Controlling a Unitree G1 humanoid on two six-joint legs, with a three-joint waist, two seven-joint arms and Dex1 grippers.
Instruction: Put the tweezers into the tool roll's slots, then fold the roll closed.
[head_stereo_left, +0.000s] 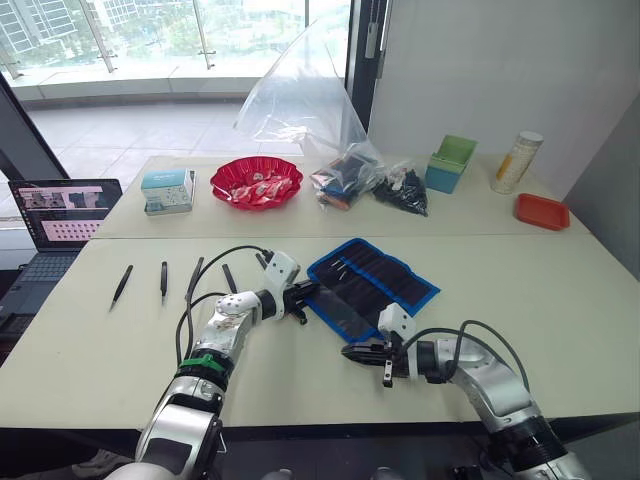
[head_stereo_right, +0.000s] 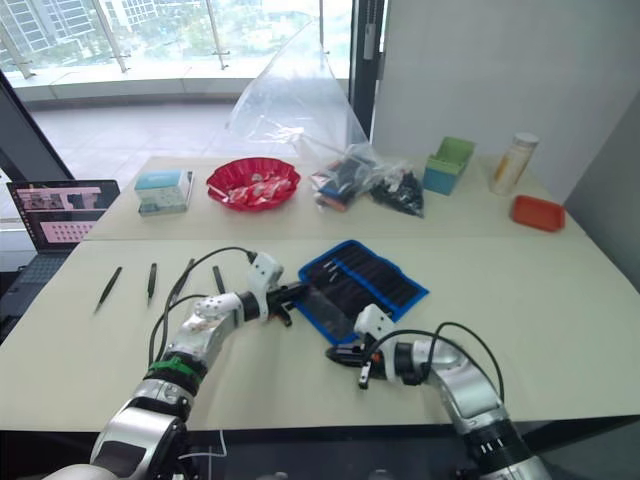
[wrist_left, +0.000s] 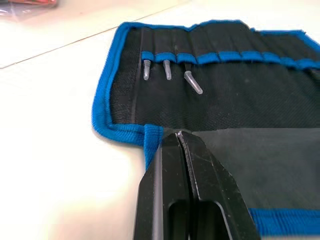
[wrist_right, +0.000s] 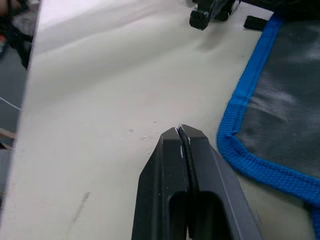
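Note:
The tool roll (head_stereo_left: 372, 283) lies open on the near table, black with blue trim, its slots (wrist_left: 220, 57) facing up. Three grey-tipped tools (wrist_left: 167, 70) poke out of the slots at one end. Several slim black tweezers (head_stereo_left: 164, 279) lie side by side on the table, left of the roll. My left gripper (head_stereo_left: 300, 297) is shut, its tips (wrist_left: 179, 135) touching the roll's left edge where a smooth black flap begins. Off the roll's near corner, my right gripper (head_stereo_left: 350, 352) is shut and empty, just over the table beside the blue trim (wrist_right: 250, 150).
On the far table stand a red bowl (head_stereo_left: 256, 184), a clear plastic bag (head_stereo_left: 300, 100), a teal box (head_stereo_left: 167, 190), a blue-green bin (head_stereo_left: 450, 163), a can (head_stereo_left: 516, 161) and a red tray (head_stereo_left: 541, 211). A laptop (head_stereo_left: 60, 215) sits at far left.

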